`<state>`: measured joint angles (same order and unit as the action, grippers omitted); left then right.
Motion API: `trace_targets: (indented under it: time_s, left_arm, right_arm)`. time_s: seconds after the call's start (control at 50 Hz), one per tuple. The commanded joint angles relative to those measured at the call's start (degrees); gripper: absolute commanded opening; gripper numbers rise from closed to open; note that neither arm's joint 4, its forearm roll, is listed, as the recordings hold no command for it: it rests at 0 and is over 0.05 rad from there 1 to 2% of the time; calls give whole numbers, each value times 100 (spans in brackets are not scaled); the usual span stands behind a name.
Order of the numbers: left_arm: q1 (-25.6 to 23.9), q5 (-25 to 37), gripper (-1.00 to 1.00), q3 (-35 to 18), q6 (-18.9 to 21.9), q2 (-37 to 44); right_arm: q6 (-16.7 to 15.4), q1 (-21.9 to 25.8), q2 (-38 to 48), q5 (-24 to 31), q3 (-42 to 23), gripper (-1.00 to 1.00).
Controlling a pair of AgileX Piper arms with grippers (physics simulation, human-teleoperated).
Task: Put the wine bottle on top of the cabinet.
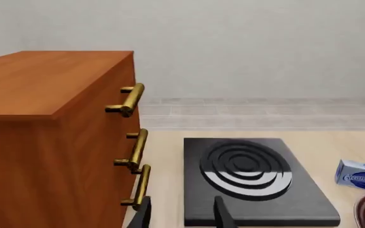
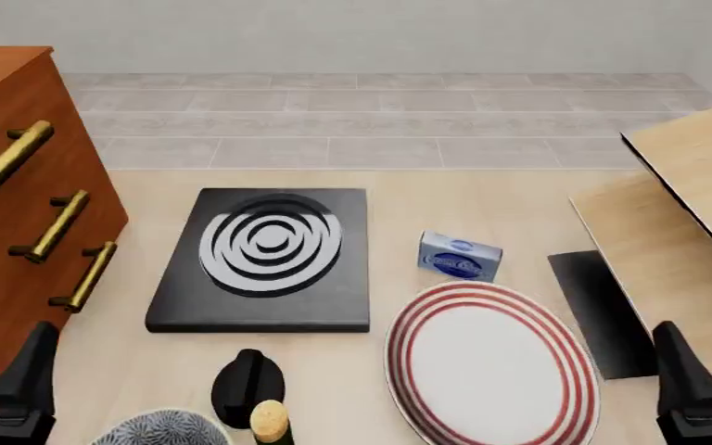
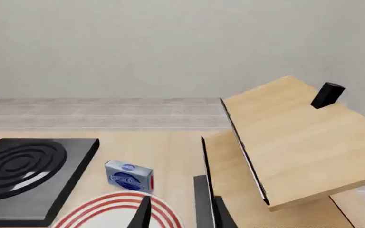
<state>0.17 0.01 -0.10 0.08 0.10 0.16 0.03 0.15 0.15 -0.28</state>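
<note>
The wine bottle (image 2: pixel 270 422) shows only in the front view, as a tan round top and a bit of dark neck at the near edge of the table, just in front of a squat black knob-shaped object (image 2: pixel 247 380). The reddish-brown cabinet (image 2: pixel 16 199) with three brass handles stands at the left; its flat top (image 1: pixel 43 80) also appears in the left wrist view. My left gripper (image 1: pixel 182 213) is open and holds nothing, low beside the cabinet's front. My right gripper (image 3: pixel 181 211) is open too, at the near right over the plate's edge. Both are well apart from the bottle.
A black hot plate (image 2: pixel 270 260) with ring pattern lies mid-table. A red-striped white plate (image 2: pixel 492 366) sits near right, with a small blue box (image 2: pixel 460 257) behind it. A patterned bowl (image 2: pixel 164 431) is left of the bottle. Pale wood furniture (image 2: pixel 690 204) fills the right.
</note>
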Motion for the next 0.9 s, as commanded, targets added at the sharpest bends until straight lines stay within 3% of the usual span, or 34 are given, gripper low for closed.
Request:
trace_targets:
  time_s: [0.02,0.18,0.4,0.78,0.9]
  left_arm:
    - [41,-20,100,-22,-132,4]
    - [-38,-31,100,-161,-68,-5]
    - [-719,245,100,-558,31,-9]
    - [-2207,1559,100,-1736,128,-10]
    - [-2579,1975,100,-2178,-19,-10]
  right_arm:
    - [53,-8,36,-40,14,100]
    - [9,-2,15,-4,3,100]
    - [35,-4,15,1,5,100]
    - [20,-1,42,-14,1,100]
    - [22,-1,65,-36,2,100]
